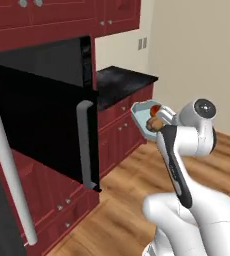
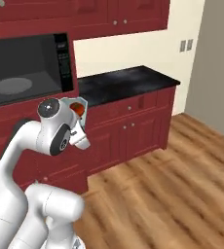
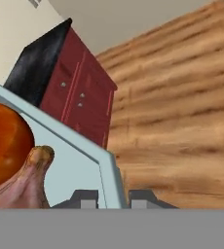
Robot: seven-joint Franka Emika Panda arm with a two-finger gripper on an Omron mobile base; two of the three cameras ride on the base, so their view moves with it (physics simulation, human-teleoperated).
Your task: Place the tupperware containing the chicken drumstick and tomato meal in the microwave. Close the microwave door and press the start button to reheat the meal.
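Pale-blue plastic is what I have in the hand (image 3: 112,198) — its fingers are closed on one rim of the tupperware (image 1: 141,116), held in the air out in front of the microwave (image 2: 26,68), level with the black worktop (image 2: 128,80) beside it. The tomato (image 3: 4,143) and chicken drumstick (image 3: 24,182) lie inside, against each other. The microwave door (image 1: 42,122) stands swung wide open; the turntable (image 2: 12,86) inside is bare. My worry: the grip is on a single edge, so the container could tilt and spill on the way in — or clip the door's edge or the red frame. I can read no writing; the button panel (image 2: 62,53) is too small to make out.
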